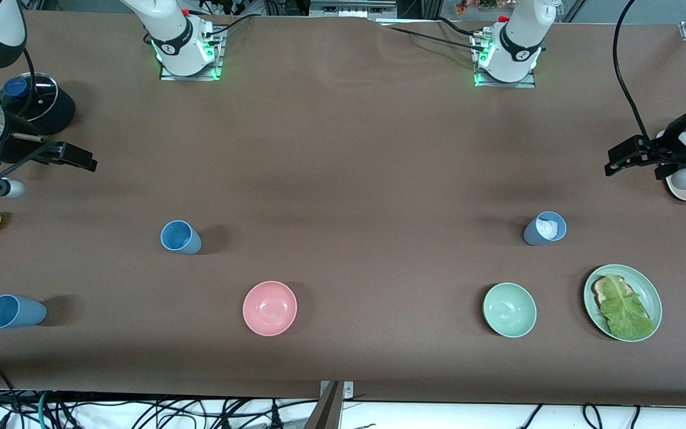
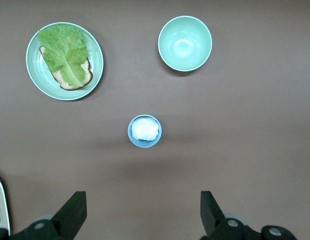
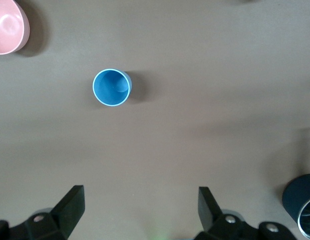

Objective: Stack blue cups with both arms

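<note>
Three blue cups stand upright: one (image 1: 180, 237) farther back than the pink bowl (image 1: 270, 308); one (image 1: 14, 311) level with it toward the right arm's end; a duller one (image 1: 544, 229) holding something white toward the left arm's end. Both the left gripper (image 2: 142, 212) and right gripper (image 3: 139, 210) hang spread wide and empty.

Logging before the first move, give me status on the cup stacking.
Left gripper, right gripper open, empty. Three blue plastic cups apart, unstacked; one holds white wad.

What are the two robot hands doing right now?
Left hand: open, holding nothing, above bare table.
Right hand: open, holding nothing, above bare table.

Pink bowl (image 3: 9, 26) cut by edge
</note>
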